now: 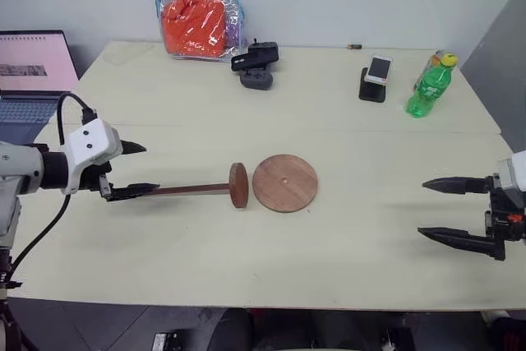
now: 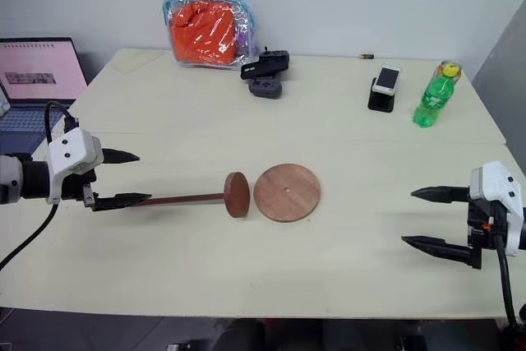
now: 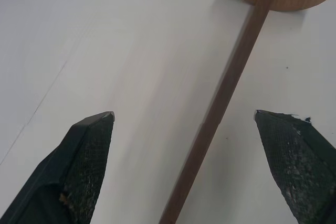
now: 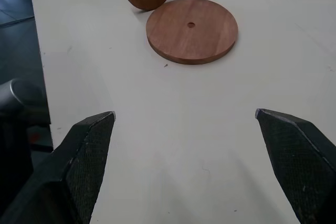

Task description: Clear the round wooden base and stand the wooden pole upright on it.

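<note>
Lying flat: the wooden pole rests on its side on the surface, rod pointing toward 9 o'clock, its fixed end disc on edge just beside the round wooden base, which sits at the disc's 3 o'clock.
Base: flat near the middle of the surface, nothing on it, small centre hole showing; I judge it already clear.
Left pincer: the left pincer has its fingers spread wide either side of the rod's free end, with a gap between each fingertip and the rod in the wrist view; it holds nothing.
Right pincer: the right pincer hangs open and empty, well apart at the base's 3 o'clock.
Handling: pole looks stiff, light and smooth; thin rod may roll or twist in a grip, and the disc end probably makes it end-heavy.
Where to hold: I'd say mid-rod, nearer the disc, so it swings upright without drooping.
Surface: pale, matte, level.
Room: along the far edge toward 12 o'clock sit a clear bag of orange stuff, a black gadget, a phone on a stand and a green bottle; a laptop stands at 10 o'clock.
</note>
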`<action>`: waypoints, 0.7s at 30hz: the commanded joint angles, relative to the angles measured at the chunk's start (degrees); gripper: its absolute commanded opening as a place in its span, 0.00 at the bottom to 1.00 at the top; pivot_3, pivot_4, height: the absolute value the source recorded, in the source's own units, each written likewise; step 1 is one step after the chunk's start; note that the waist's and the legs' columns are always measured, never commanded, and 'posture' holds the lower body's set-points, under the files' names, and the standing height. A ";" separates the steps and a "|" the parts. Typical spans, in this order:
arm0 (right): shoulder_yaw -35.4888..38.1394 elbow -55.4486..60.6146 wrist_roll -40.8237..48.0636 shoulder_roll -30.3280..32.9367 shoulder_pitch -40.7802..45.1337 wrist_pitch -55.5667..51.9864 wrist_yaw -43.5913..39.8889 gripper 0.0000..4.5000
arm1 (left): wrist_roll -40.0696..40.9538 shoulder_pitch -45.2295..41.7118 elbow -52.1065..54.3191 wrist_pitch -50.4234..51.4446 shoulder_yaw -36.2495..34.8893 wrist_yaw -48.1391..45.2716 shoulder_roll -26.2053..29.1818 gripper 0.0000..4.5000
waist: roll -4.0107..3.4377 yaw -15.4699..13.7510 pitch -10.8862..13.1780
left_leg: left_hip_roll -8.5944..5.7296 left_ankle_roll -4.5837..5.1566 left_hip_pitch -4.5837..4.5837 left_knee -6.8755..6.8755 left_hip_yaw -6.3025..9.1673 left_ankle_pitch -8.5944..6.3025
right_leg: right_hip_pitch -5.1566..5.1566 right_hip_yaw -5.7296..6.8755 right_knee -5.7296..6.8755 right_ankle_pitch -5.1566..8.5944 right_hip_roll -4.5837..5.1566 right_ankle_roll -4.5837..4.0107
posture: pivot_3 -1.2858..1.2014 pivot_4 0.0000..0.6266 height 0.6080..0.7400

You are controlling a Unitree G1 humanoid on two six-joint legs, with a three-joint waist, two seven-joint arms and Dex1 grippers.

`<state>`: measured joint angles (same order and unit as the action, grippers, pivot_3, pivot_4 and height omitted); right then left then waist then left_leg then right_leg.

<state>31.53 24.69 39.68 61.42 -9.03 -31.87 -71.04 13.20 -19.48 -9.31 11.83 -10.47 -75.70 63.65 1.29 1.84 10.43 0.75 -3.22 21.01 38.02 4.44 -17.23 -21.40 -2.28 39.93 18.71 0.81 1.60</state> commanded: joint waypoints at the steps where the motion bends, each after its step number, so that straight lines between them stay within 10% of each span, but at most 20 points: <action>1: 1.11 1.83 0.66 -0.75 0.46 0.52 0.72 1.00 | 1.16 -0.35 0.29 -1.11 -0.93 -0.24 0.38 0.99 | 0.00 -0.03 0.00 | 0.00 0.00 0.00 0.00 0.00 0.00 | 0.00 0.00 0.00 0.00 0.00 0.00 | 0.52 0.24 1.00; 21: -2.22 6.02 4.13 -2.17 3.91 -1.69 3.37 1.00 | 5.20 -4.46 1.89 -0.10 1.99 -3.35 -0.83 0.99 | 0.00 -0.09 0.00 | 0.00 0.00 0.01 0.02 0.00 0.00 | 0.01 0.00 0.00 0.00 -0.01 0.00 | 0.52 0.24 1.00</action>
<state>28.95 27.97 41.66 59.46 -5.96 -33.05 -68.46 17.65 -22.69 -9.14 12.12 -8.92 -78.39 63.10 1.28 1.76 10.43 0.75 -3.22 21.02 38.04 4.43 -17.23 -21.39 -2.28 39.92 18.71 0.80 1.60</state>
